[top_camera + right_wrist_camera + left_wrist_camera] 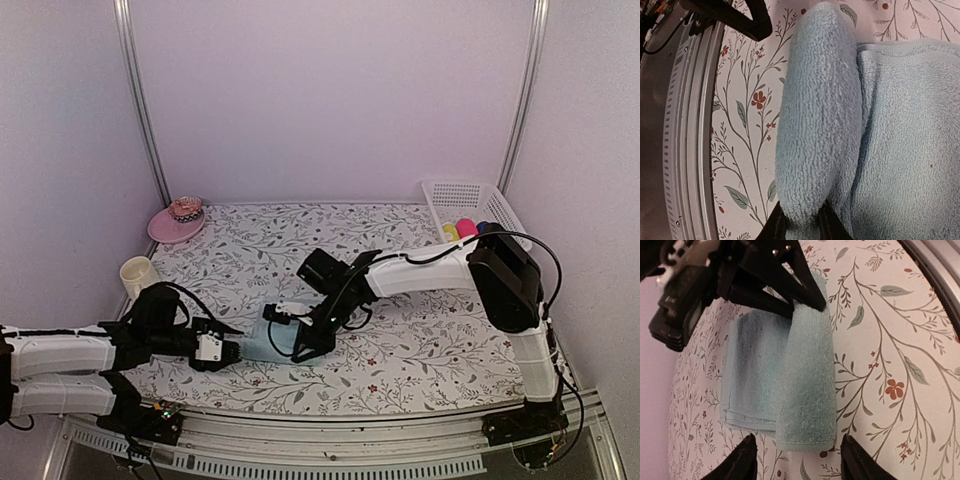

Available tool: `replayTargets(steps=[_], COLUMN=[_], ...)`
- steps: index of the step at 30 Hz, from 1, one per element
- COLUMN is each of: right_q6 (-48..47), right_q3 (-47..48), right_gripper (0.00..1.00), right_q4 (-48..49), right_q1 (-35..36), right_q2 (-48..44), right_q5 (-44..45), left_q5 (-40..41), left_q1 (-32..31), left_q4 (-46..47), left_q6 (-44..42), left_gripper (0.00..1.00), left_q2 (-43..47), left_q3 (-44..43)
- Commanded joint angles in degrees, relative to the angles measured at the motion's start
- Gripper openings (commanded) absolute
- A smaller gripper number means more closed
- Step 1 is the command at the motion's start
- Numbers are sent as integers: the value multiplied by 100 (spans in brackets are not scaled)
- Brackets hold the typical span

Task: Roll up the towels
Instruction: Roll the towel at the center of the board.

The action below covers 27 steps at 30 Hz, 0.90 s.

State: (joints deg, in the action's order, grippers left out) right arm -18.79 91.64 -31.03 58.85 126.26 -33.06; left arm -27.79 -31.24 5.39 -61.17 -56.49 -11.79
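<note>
While the pale aqua towel (256, 345) lies close to the table's near rail (350, 425), you are early in its roll. One thick rolled turn (820, 110) is formed along the side nearest that rail, and the flat folded rest stretches away from it. Your left gripper (801, 464) is released, its fingers spread just short of the towel's end and holding nothing. Your right gripper (800, 226) is clenched on the other end of the turn, pinching the plush. As I judge it, the next move calls for the left jaws to close on their end so that both ends turn together; driven from one end alone, the tube will likely skew. Roll away from the rail, since the margin there is thin, while the patterned table (430, 340) beyond the towel gives you open room. Further back, the cream cup (138, 272), the pink plate (180, 220) and the white basket (470, 192) stand well apart. The royal blue towel appears in no view
</note>
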Motion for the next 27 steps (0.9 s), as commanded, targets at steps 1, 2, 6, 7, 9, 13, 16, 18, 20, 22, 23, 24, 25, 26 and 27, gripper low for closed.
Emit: replayTargets(steps=[1, 2, 6, 7, 9, 13, 16, 18, 20, 22, 23, 24, 25, 26, 27], right_q6=[452, 491, 549, 564, 586, 595, 578, 579, 561, 544, 536, 528, 533, 521, 511], right_q3=[215, 229, 244, 249, 258, 275, 276, 276, 276, 276, 276, 276, 276, 276, 279], right_gripper=[20, 20, 20, 20, 20, 20, 20, 20, 20, 20, 20, 20, 20, 20, 20], right_q4=[-417, -429, -428, -430, -417, -424, -430, -431, -431, -426, -428, -429, -428, -437, -443], right_q1=[-178, -207, -297, -318, -369, -402, -402, -408, -413, -418, -431, -434, -442, -455, -466], right_q2=[378, 407, 456, 461, 486, 525, 555, 573, 591, 606, 610, 616, 618, 619, 619], right_q5=[-741, -794, -927, -947, -1017, -1097, -1121, -1129, -1153, -1181, -1199, -1215, -1234, -1271, -1303], left_q5=[368, 419, 550, 619, 782, 1081, 1239, 1315, 1356, 1404, 1434, 1458, 1497, 1530, 1569], left_q1=[-386, -453, -725, -792, -926, -1033, -1107, -1164, -1192, -1229, -1245, -1267, -1292, -1306, -1318], left_q4=[516, 522, 612, 653, 774, 1157, 1410, 1529, 1538, 1554, 1561, 1563, 1576, 1587, 1624], left_q6=[-342, -370, -378, -383, -412, -401, -403, -386, -331, -311, -313, -316, -317, -325, -326], left_gripper=[57, 57, 57, 57, 57, 57, 56, 57, 56, 56, 55, 54, 53, 51, 48], left_q2=[206, 208, 132, 69, -98, -547, -750, -832, -918, -1011, -1050, -1086, -1123, -1153, -1180], left_q3=[185, 212, 303, 308, 309, 233, 214, 205, 138, 105, 92, 90, 95, 98, 117])
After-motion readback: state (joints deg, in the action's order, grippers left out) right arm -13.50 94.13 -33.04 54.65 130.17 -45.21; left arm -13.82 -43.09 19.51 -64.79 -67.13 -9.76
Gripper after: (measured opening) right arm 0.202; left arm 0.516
